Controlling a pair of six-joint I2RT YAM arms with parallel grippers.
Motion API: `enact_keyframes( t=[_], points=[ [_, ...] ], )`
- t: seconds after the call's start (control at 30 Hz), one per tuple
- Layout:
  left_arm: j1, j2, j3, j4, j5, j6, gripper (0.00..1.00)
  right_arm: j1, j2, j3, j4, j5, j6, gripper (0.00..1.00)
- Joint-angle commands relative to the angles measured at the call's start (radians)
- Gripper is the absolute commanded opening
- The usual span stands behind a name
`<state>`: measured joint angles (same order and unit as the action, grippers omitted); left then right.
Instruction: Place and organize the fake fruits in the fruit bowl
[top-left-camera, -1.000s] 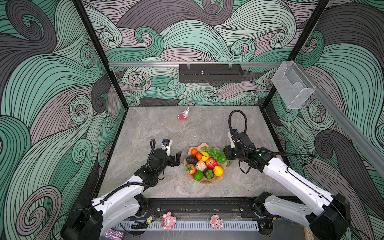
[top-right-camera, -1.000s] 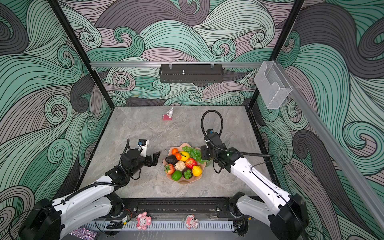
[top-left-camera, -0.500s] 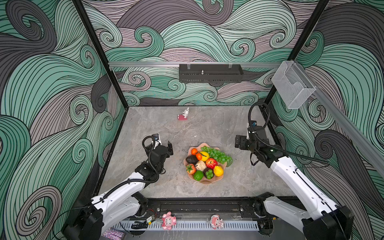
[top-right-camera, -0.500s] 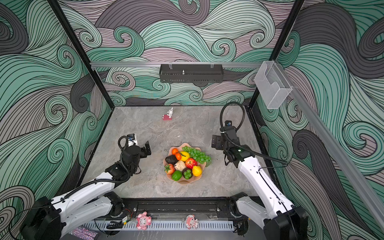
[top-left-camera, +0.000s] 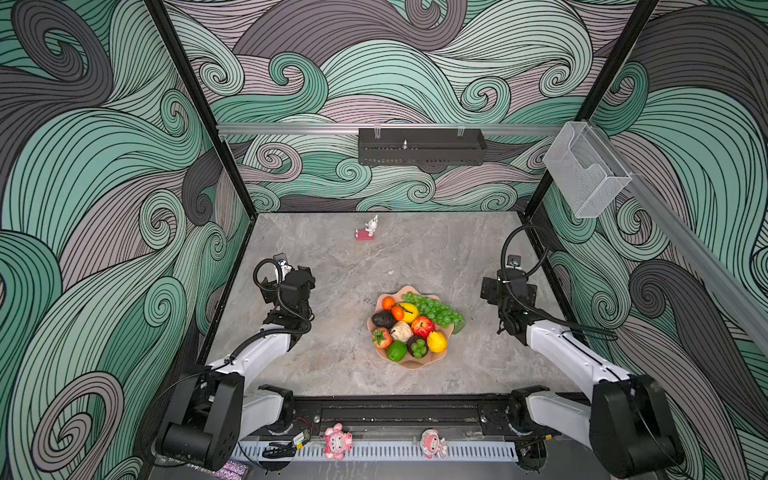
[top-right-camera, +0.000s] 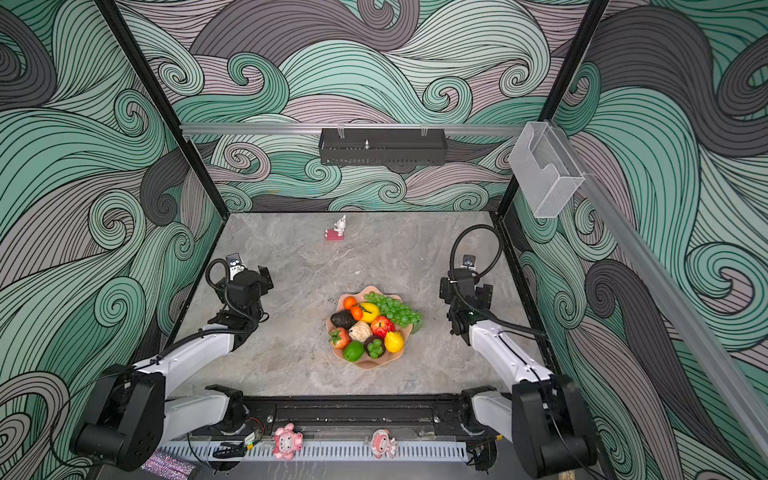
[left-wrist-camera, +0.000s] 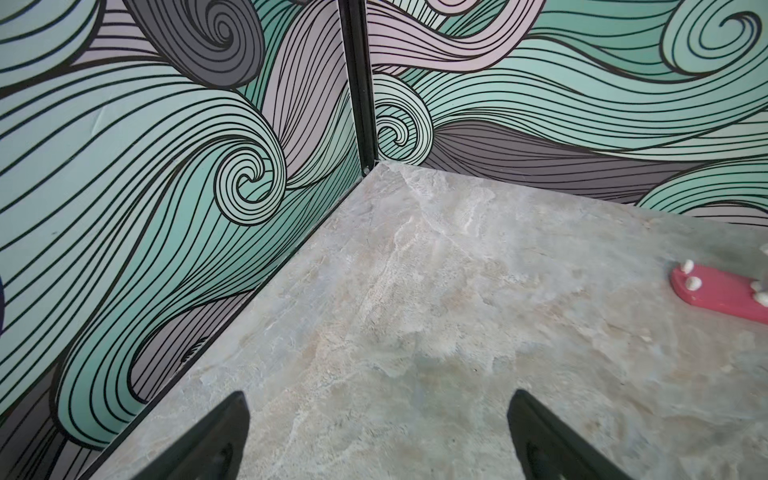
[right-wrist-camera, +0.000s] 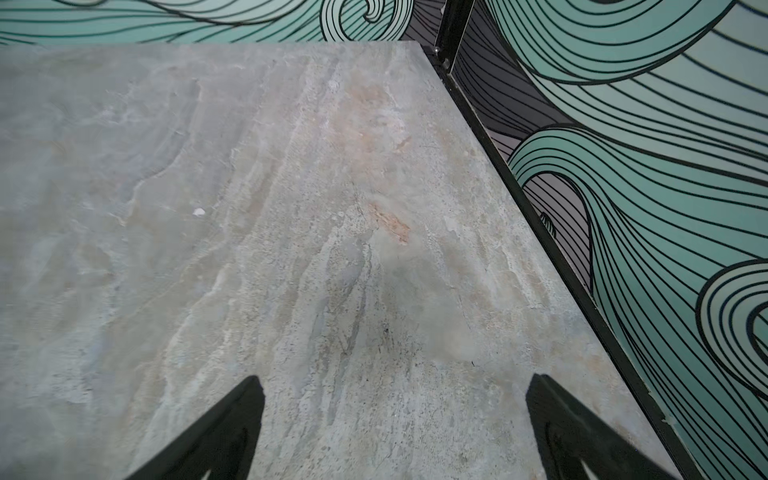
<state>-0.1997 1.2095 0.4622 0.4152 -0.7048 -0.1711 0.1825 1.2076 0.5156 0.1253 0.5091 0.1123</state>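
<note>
Fruit bowl (top-left-camera: 411, 365) near tabletop (top-left-camera: 332, 257) middle, piled with fake fruits (top-left-camera: 422, 326). Left pincer (left-wrist-camera: 377, 395) and right pincer (right-wrist-camera: 395, 378) spread wide, empty, well apart from it. Risk: grape bunch (top-left-camera: 436, 309) draped over rim, apt to slide out if nudged. Anything beneath pile hidden, count uncertain; bowl absent from both wrist views.

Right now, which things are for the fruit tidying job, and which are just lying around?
For the job:
- fruits, piled together
- pink bowl holding them

Just lying about:
- rabbit toy at the back of the table
- dolls on the front rail
- clear wall basket
- black wall shelf
</note>
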Motion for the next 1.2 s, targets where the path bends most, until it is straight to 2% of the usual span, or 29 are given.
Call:
enact_keyframes(
  t=[0.0,0.17,0.23,0.3,0.33,0.4,0.47,0.53,0.57,0.63,0.73,0.8,1.17],
  points=[
    [0.019,0.073,0.012,0.058,0.051,0.093,0.99,-0.011,0.041,-0.048,0.253,0.017,-0.073,0.99],
    [0.057,0.157,-0.053,0.258,0.128,0.163,0.99,-0.018,0.114,-0.137,0.522,-0.120,-0.124,0.99],
    [0.086,0.192,-0.081,0.337,0.171,0.160,0.99,-0.018,0.112,-0.127,0.505,-0.138,-0.142,0.99],
    [0.119,0.272,-0.099,0.445,0.250,0.161,0.99,-0.021,0.130,-0.150,0.593,-0.136,-0.175,0.99],
    [0.130,0.288,-0.090,0.450,0.279,0.163,0.99,-0.024,0.136,-0.157,0.618,-0.148,-0.186,0.99],
    [0.168,0.300,-0.040,0.327,0.324,0.103,0.99,-0.038,0.175,-0.172,0.697,-0.203,-0.196,0.99],
    [0.188,0.335,-0.038,0.377,0.357,0.118,0.99,-0.057,0.260,-0.196,0.824,-0.259,-0.188,0.99],
    [0.203,0.312,-0.002,0.263,0.371,0.076,0.99,-0.064,0.348,-0.199,0.919,-0.277,-0.191,0.99],
    [0.213,0.312,-0.011,0.283,0.388,0.075,0.99,-0.063,0.365,-0.194,0.948,-0.275,-0.194,0.99],
    [0.214,0.311,-0.008,0.277,0.385,0.068,0.99,-0.069,0.321,-0.173,0.830,-0.279,-0.178,0.99],
    [0.216,0.309,-0.008,0.273,0.388,0.068,0.99,-0.086,0.348,-0.151,0.833,-0.265,-0.153,0.99],
    [0.217,0.311,-0.010,0.278,0.387,0.068,0.99,-0.099,0.328,-0.135,0.764,-0.258,-0.129,0.99],
    [0.216,0.309,-0.008,0.274,0.386,0.068,0.99,-0.103,0.334,-0.135,0.774,-0.262,-0.128,0.99]
  ],
)
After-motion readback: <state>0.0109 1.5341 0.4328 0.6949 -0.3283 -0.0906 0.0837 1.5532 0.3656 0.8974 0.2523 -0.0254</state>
